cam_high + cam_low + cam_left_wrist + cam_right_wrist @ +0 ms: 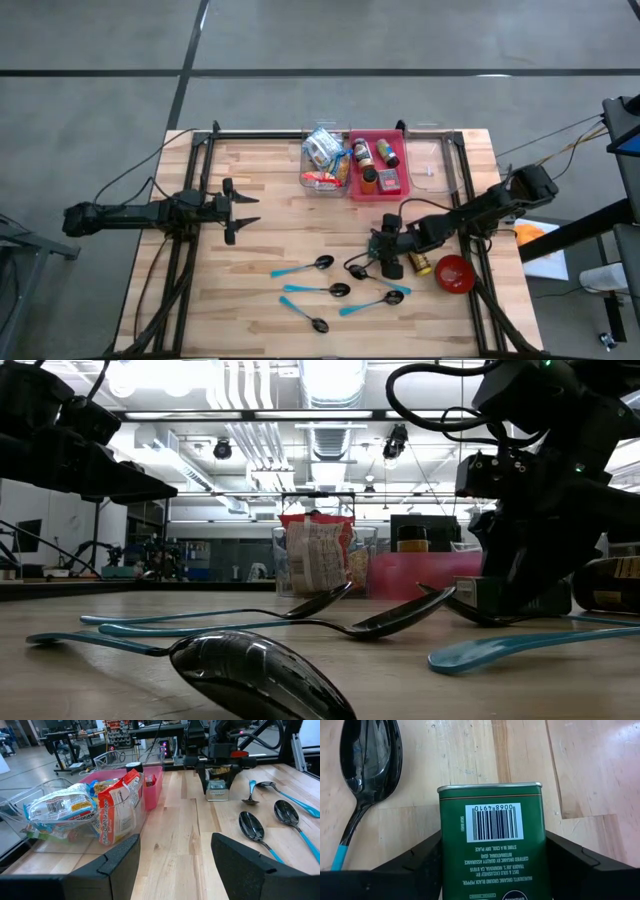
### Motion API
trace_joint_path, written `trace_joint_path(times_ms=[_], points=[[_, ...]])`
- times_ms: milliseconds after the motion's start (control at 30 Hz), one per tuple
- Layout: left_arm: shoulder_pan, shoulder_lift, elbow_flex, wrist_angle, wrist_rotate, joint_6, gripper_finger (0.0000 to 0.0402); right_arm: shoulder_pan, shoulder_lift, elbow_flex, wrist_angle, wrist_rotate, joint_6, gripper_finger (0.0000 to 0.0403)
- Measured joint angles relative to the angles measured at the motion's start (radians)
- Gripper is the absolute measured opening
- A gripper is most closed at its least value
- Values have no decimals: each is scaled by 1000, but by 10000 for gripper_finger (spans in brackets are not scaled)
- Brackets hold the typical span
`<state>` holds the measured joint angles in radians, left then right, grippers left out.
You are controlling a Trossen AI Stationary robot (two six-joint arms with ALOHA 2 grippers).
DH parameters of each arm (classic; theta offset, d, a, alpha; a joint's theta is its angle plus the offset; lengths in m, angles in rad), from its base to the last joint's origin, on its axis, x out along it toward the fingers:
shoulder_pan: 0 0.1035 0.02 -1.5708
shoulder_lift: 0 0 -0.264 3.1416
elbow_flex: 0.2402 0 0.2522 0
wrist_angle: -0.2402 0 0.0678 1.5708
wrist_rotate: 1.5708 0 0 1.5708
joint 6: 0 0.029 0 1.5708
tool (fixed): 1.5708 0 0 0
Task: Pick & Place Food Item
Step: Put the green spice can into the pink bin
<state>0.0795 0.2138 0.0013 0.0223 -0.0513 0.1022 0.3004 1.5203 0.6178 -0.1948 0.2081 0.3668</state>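
- The right tool (pixel 388 256) is low over the bench (pixel 270 190), its 2 fingers (pixel 420 857) pinching a green tin (pixel 492 845), 1 on each narrow side.
- The tin is a rectangular pepper tin with a pale metal rim, a white barcode panel and white print on the green face; in the left wrist view it lies flat on the wood under the right tool.
- The tin sits in the right half of the bench, nearer the front edge than the bins.
- A black spoon (pixel 362 775) with a blue handle lies just beside the tin; 4 more such spoons lie to the left of it.
- A dark jar (pixel 420 264) lies on its side just right of the tool, and a red bowl (pixel 455 274) sits beyond it.
- A clear bin (pixel 322 165) of snack packets and a pink bin (pixel 385 185) of bottles stand side by side at the far edge.
- The left tool (pixel 243 212) hovers well apart at the left, fingers spread, holding nothing.
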Motion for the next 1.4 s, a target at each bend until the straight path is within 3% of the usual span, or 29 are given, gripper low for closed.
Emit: trace_joint_path(times_ms=[300,467,767,967,1200,1400], points=[[0,0,0,0,0,2,244,0,-135,-1,-12,125,26,254],[0,0,0,0,0,2,244,0,-259,-1,-12,290,115,269],[0,-1,0,0,0,2,244,-57,-441,0,-43,526,212,248],[0,-1,0,0,0,2,244,-195,-492,0,-31,520,216,267],[0,-1,0,0,0,-1,244,-425,-490,1,11,487,212,248],[0,0,0,0,0,-1,244,-662,-444,1,101,284,211,259]])
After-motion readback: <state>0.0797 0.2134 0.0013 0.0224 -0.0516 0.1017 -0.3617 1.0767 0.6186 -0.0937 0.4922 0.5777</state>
